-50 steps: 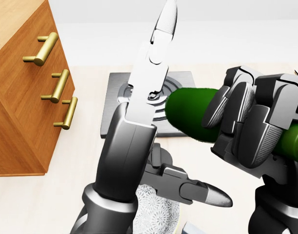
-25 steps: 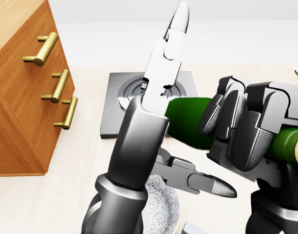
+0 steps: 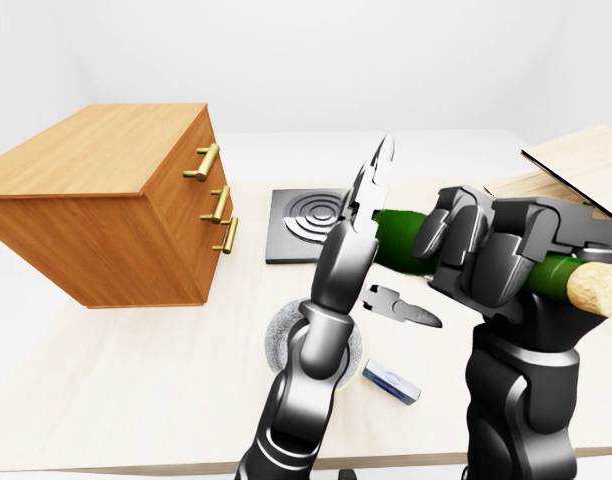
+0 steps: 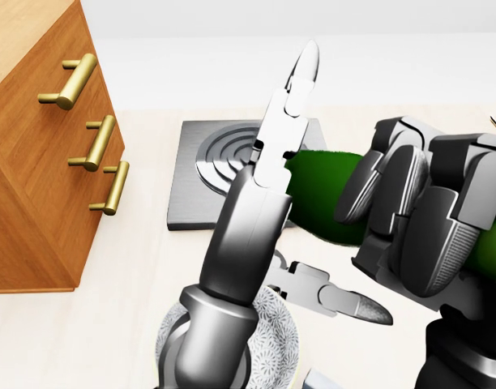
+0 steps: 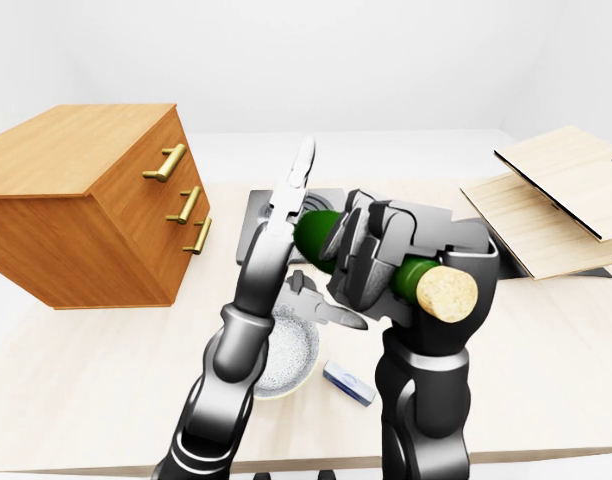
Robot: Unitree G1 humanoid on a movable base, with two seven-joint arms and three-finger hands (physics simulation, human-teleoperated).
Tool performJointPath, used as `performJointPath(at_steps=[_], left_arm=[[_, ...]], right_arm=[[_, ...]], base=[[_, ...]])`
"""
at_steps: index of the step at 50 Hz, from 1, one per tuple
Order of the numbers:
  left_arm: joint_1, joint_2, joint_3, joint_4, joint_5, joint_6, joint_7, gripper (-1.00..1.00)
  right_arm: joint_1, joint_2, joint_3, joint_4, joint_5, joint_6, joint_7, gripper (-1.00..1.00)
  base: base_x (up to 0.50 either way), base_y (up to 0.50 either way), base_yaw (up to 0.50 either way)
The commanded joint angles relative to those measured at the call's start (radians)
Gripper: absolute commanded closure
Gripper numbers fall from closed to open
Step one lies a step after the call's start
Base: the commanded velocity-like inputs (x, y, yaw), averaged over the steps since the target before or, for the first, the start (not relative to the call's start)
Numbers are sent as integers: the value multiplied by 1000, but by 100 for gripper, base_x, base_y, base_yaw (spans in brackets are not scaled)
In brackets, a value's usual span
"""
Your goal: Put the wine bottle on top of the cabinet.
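My right hand (image 4: pixel 410 219) holds the green wine bottle (image 4: pixel 317 198) lying sideways above the table, fingers closed round its body. In the right-eye view its cork end (image 5: pixel 446 292) points toward the camera. My left hand (image 3: pixel 391 250) is open beside the bottle's base end, one finger (image 4: pixel 297 89) pointing up and another (image 4: pixel 353 306) reaching out below the bottle. I cannot tell whether it touches the glass. The wooden cabinet (image 3: pixel 96 200) with brass handles (image 3: pixel 208 160) stands at the left, its flat top (image 3: pixel 96 145) bare.
A dark square plate with concentric rings (image 3: pixel 304 225) lies on the table beyond the hands. Under my left arm sits a patterned bowl (image 5: pixel 286 355), with a small blue-white box (image 3: pixel 391 381) beside it. Light wooden boards (image 5: pixel 556 200) lie at the right. The pale table (image 3: pixel 136 370) carries everything.
My left arm has swung to the right, closer to the bottle's base, uncovering more of the bowl. The right hand with the bottle dipped slightly, then came back up.
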State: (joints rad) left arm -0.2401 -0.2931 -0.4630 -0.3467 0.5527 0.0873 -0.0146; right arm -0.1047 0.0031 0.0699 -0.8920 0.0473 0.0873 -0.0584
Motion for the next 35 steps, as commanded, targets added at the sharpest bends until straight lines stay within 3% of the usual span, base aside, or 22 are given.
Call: performJointPath(at_steps=[1,8,9,10,11,13,29,35], left_arm=[[17,19,15,86,-29,0,19,-100],[-28,-2,39,109,-9,0,11,-100],[-29,-4,36,103,-3,0,11,-66],[-30,-1,35,105,1,0,14,5],[-30,-1,36,109,4,0,17,51],[-25,0,35,113,5,0,12,99],[-29,-15,32,138,12,0,12,100],[-29,-10,41,160,3,0,17,100]], right_arm=[[-18,2,-2,-39,0,0,-9,100],[-8,9,29,-42,-11,0,-19,100],[-2,10,27,-34,-10,0,-17,100],[0,12,27,-34,-9,0,-17,100],[2,12,27,-35,-8,0,-17,100],[9,14,32,-41,-8,0,-19,100],[63,23,95,-87,17,0,-51,100],[51,14,67,-136,34,0,-47,100]], base=[[0,0,0],[0,0,0],[0,0,0],[0,0,0],[0,0,0],[0,0,0],[0,0,0],[0,0,0]])
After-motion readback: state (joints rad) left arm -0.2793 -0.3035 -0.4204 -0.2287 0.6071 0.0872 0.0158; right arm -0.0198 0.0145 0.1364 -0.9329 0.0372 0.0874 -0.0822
